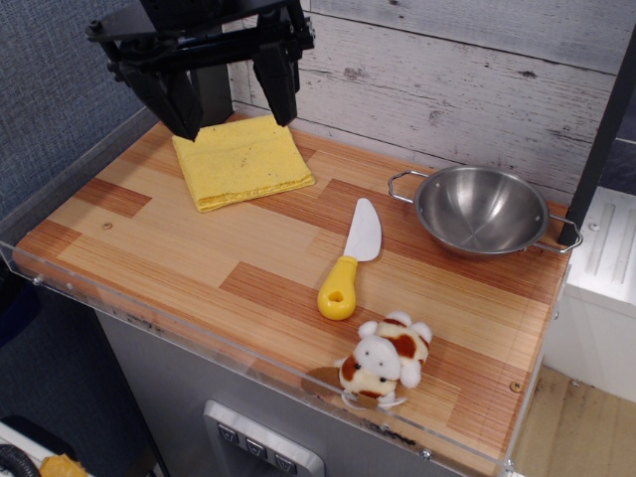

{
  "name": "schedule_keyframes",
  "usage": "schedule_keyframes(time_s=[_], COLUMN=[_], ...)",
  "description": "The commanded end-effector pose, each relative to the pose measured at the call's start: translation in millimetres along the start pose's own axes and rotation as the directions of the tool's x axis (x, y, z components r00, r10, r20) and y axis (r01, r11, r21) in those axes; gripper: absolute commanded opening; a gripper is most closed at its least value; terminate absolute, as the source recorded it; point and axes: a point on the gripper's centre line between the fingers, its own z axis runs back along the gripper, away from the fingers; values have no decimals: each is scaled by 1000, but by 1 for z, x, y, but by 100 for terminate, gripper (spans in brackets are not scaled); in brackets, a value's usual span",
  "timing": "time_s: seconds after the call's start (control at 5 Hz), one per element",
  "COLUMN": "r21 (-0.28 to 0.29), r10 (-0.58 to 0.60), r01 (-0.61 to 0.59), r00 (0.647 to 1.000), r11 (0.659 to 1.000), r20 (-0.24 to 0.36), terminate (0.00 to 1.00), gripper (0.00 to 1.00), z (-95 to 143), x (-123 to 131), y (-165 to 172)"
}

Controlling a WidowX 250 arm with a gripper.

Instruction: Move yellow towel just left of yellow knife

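The yellow towel [241, 161] lies flat and folded at the back left of the wooden tabletop. The yellow knife [352, 257] lies near the middle, white blade pointing back, yellow handle toward the front. My black gripper [233, 107] hovers above the towel's back edge with its two fingers spread wide, one over the towel's back left corner and one over its back right part. It is open and holds nothing. The towel sits well to the left and behind the knife.
A steel bowl [481, 210] with two handles stands at the right back. A white and brown plush toy [386, 362] sits at the front right edge. A clear plastic rim [199, 333] borders the table front. A wood-plank wall stands behind.
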Motion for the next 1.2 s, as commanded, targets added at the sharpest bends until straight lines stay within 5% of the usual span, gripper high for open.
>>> schedule_keyframes(time_s=[0.0,0.2,0.4,0.6,1.0], r21=[0,2,35,5,7], r10=[0,38,52,51,81], r01=[0,-38,-54,-52,-82], r00=[1000,999,998,995,991], r11=[1000,999,998,999,997], r20=[0,-18,36,83,110], terminate=[0,0,0,0,0], gripper=[100,100,100,100,100], z=[0,-13,-19,-23,-38], x=[0,-7,9,36,76], y=[0,2,7,14,42])
